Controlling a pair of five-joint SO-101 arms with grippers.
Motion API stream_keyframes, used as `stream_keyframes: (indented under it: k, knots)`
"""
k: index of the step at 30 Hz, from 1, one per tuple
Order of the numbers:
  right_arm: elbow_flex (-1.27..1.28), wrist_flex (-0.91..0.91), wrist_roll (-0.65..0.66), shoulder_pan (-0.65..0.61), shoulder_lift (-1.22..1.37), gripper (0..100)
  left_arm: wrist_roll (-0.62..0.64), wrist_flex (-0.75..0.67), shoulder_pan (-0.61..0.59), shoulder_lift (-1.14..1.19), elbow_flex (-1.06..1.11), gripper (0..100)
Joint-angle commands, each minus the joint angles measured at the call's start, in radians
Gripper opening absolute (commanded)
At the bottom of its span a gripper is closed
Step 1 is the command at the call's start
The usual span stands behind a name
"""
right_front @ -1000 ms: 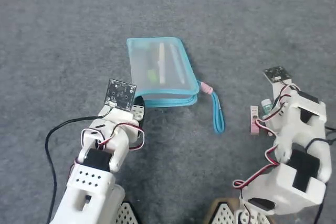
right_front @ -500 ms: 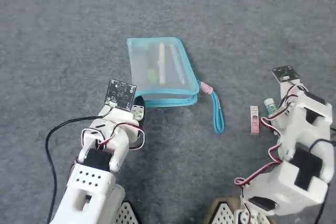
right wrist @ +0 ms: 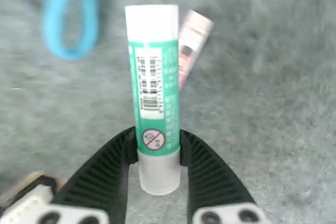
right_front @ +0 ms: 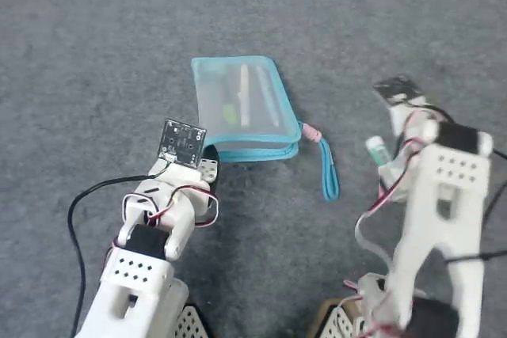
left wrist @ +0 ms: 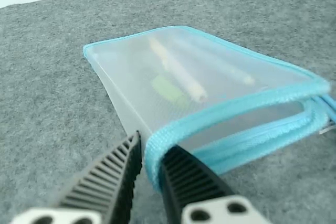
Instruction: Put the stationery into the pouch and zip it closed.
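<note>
**Glue stick [right wrist: 153, 98] in the right end effector [right wrist: 156, 140], pouch [left wrist: 210, 93] rim in the left end effector [left wrist: 149, 153]**

The right end effector was pinching the glue stick near its plain white base, one ribbed finger [right wrist: 113, 161] on each side, with the white cap pointing away from the wrist. We could not tell whether the cap end touched the grey counter [right_front: 95, 53]. Just past the cap lay a small pink item [right wrist: 190, 40], too blurred to name and partly covered by the stick. A teal strap [right wrist: 71, 19] looped off to one side of it, its upper end cut off by the picture's edge.

From the high view, the glue stick [right_front: 375, 148] poked out beside the right arm [right_front: 432, 195], whose white body hid the counter beneath it and the fingers themselves.

The left end effector was pressed together on the teal rim at the pouch's nearest corner, and the rim ran down between the two black fingers. The pouch stretched away from the fingertips, its near edge held up off the counter. Two teal bands ran along that near edge, but we could not judge how far the mouth stood open. Through the frosted wall we made out a pale long stick, a second paler one and a green piece, none clear enough to name. The pink zip pull [right_front: 311, 131] sat at the pouch corner on the right end effector's side, where the strap joined.
</note>
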Motion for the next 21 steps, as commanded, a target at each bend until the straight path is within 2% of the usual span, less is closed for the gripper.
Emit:
stream_keyframes:
  k: [1, 6, 15, 21]
  knots:
    - [-0.052, 0.096, -0.057, -0.147, -0.166, 0.6, -0.009, -0.031, 0.011, -0.031, -0.024, 1]
    - [-0.052, 0.191, -0.104, -0.309, -0.275, 0.6, -0.009, -0.031, 0.011, -0.031, -0.022, 1]
    - [-0.049, 0.251, -0.094, -0.432, -0.318, 0.6, -0.009, -0.031, 0.011, -0.031, -0.021, 1]
    - [-0.057, 0.225, -0.091, -0.581, -0.309, 0.6, -0.009, -0.032, 0.012, -0.025, -0.021, 1]
